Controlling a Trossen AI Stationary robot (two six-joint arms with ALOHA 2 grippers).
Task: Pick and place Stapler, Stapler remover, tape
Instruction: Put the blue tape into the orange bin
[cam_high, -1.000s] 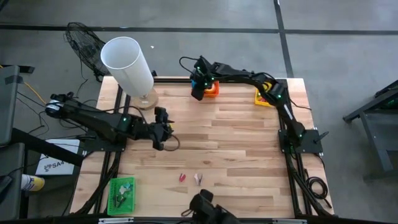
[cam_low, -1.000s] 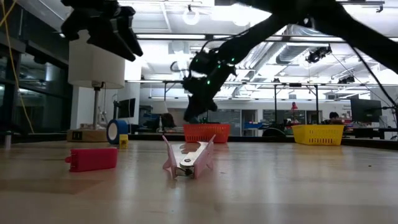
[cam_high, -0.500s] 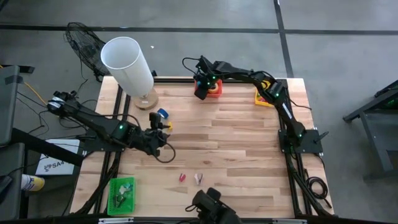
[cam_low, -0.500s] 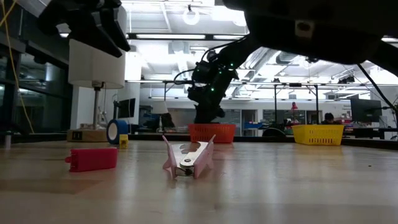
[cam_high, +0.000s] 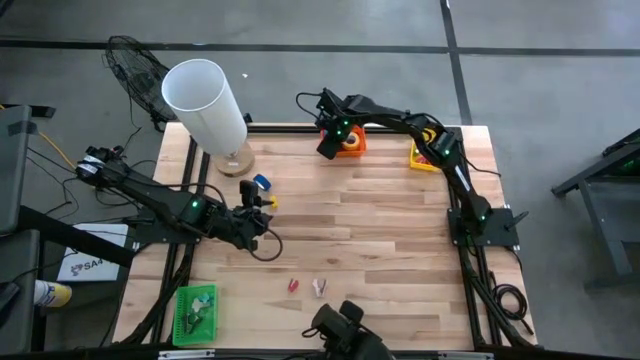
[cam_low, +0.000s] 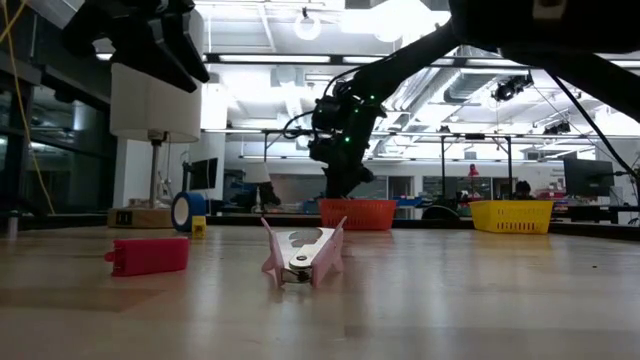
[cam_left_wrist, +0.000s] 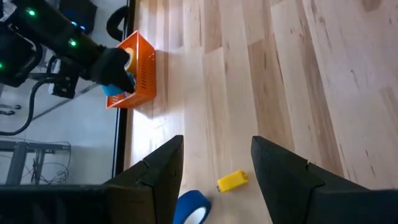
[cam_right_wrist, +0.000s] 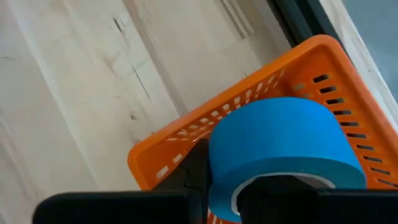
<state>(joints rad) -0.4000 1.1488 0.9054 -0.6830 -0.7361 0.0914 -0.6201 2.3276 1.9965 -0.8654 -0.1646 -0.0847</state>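
Right now the right gripper (cam_high: 329, 145) hangs at the far edge of the table (cam_high: 400, 230), at the orange basket (cam_high: 349, 143), with its fingers clamped on a blue tape roll (cam_right_wrist: 283, 152). The right wrist view shows that roll tight against the gripper, poised over the basket's near rim; whether it touches the basket cannot be told. The roll's curved outer side faces the wrist camera, so its axis runs across the camera's line of sight, and its lower part is cut off by the dark gripper body. The left wrist view also catches a patch of blue at the orange basket (cam_left_wrist: 138, 71) under the right arm.

The left gripper (cam_high: 262, 208) hovers over the table's left side, its fingers (cam_left_wrist: 160, 174) spread apart and holding nothing. A second blue tape roll (cam_high: 261, 183) stands on edge just beyond it, near the base of the white lamp (cam_high: 205, 100), with a small yellow piece (cam_left_wrist: 232, 181) beside it. Seen from the left wrist, that roll (cam_left_wrist: 189, 208) is half hidden by the gripper's own finger.

Nearer the front edge lie a red stapler (cam_low: 150, 254) and a pink staple remover (cam_low: 303, 252), close together, the stapler's long side lying across the low view. A yellow basket (cam_high: 424, 155) sits at the far right corner and a green basket (cam_high: 195, 310) at the front left, its contents too small to make out.
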